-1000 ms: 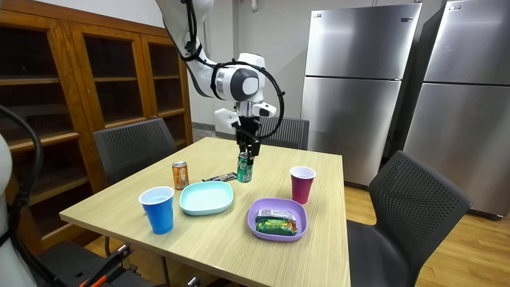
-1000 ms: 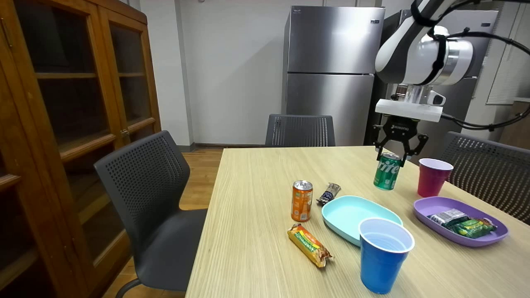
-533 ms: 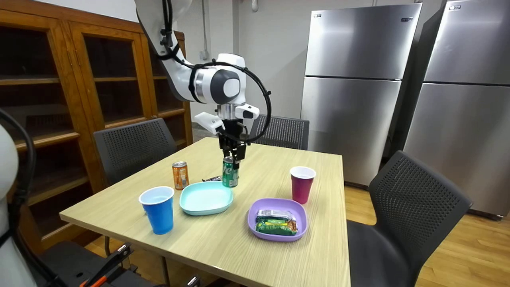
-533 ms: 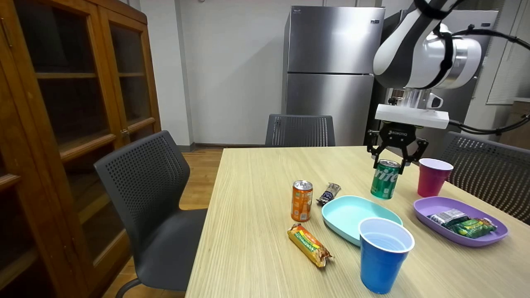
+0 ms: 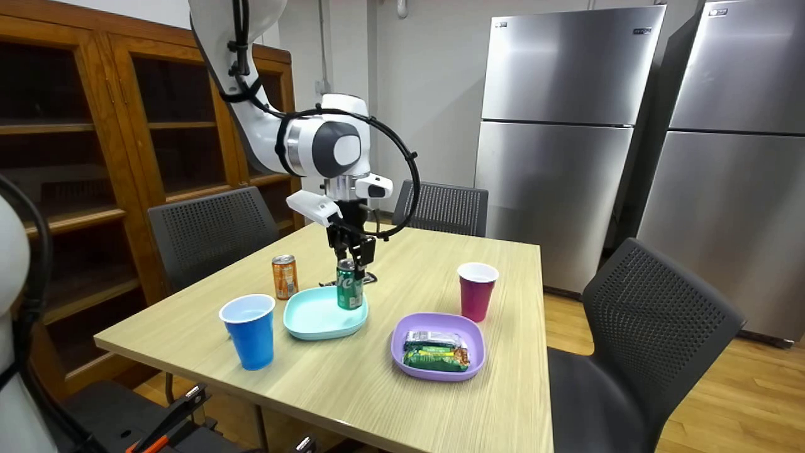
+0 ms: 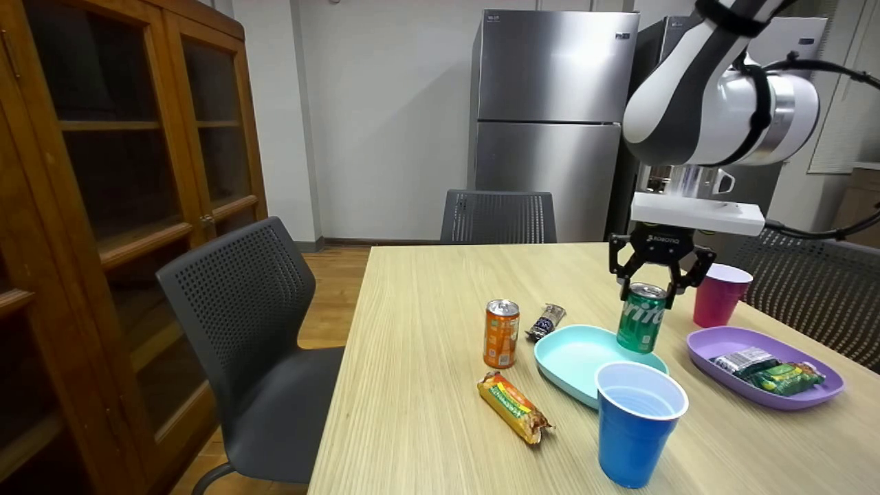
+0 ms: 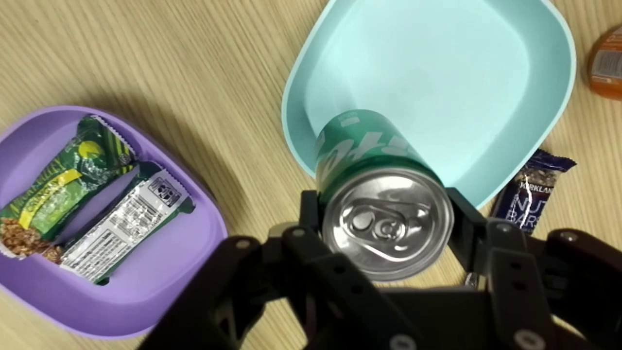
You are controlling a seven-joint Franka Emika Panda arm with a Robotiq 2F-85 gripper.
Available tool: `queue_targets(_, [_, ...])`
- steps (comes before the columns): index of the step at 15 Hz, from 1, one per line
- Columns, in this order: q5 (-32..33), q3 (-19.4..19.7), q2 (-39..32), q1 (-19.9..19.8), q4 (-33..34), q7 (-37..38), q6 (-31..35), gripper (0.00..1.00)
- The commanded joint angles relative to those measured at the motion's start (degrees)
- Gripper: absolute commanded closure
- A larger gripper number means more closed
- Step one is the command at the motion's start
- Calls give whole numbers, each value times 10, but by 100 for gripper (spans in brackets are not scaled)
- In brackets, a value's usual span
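Note:
My gripper (image 7: 386, 214) is shut on a green soda can (image 7: 364, 141), with a black finger on each side near its silver top. The can hangs upright below the gripper in both exterior views (image 5: 349, 290) (image 6: 641, 326). Its base is over the near corner of an aqua plate (image 7: 437, 73) in the wrist view, and over the plate's edge in both exterior views (image 5: 314, 314) (image 6: 574, 357). I cannot tell whether can and plate touch. A dark nut bar (image 7: 527, 194) lies beside the plate, close to one finger; it also shows in an exterior view (image 6: 546, 322).
An orange can (image 6: 501, 337) stands beside the aqua plate. A yellow wrapped bar (image 6: 512, 407) and a blue cup (image 6: 636, 440) are nearby. A purple plate (image 5: 476, 349) holds two green-wrapped bars (image 5: 435, 357). A magenta cup (image 5: 476, 296) stands behind it. Chairs (image 5: 214, 233) surround the table.
My gripper has carried the green can toward the aqua plate and lower, from beyond the plate to over its edge. The can stays held; the other objects have not moved.

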State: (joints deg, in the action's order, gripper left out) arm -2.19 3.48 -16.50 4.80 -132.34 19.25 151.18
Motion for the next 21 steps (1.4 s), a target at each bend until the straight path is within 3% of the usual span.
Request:
queue_targets(1, [19, -3, 17, 5, -30, -8, 39, 62])
queue_targets(19, [45, 8, -23, 27, -25, 5, 59, 62])
queue_targets(20, [45, 8, -23, 27, -25, 3, 59, 12])
queue_targets(21, [47, 9, -23, 28, -26, 5, 59, 11])
